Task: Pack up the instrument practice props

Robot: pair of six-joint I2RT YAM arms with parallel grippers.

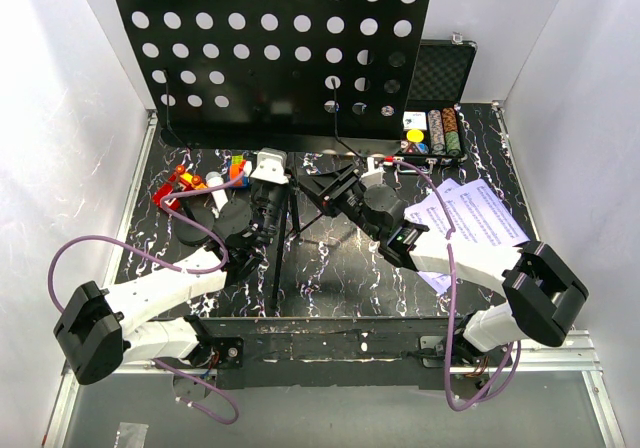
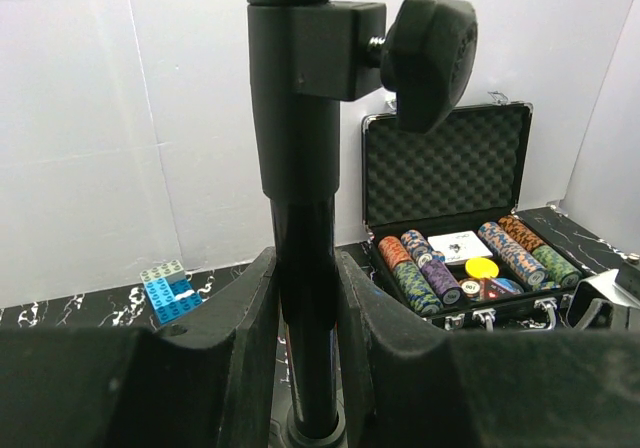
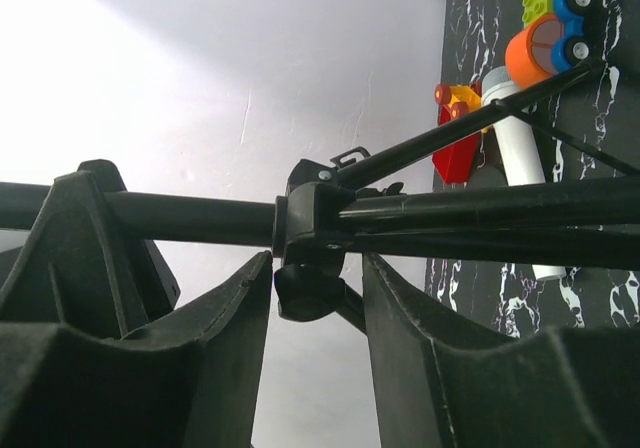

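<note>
The black music stand [image 1: 280,48] stands upright at the back, its hole-punched desk facing the top camera. My left gripper [image 1: 278,192] is shut on the stand's pole [image 2: 303,218], both fingers [image 2: 245,318] pressed against it below the clamp and its knob [image 2: 432,60]. My right gripper [image 1: 338,184] is open, its fingers either side of a black knob [image 3: 312,292] under the tripod hub [image 3: 315,218] without clamping it. White sheet-music pages [image 1: 475,218] lie flat on the right, under my right arm. The microphone's white body [image 1: 218,196] shows by the toys, partly hidden by my left arm.
An open black case of poker chips [image 1: 440,108] stands at the back right, also in the left wrist view [image 2: 450,168]. Colourful toy blocks [image 1: 190,180] lie at the back left. Tripod legs [image 1: 280,258] spread over the marbled black tabletop. White walls close in on three sides.
</note>
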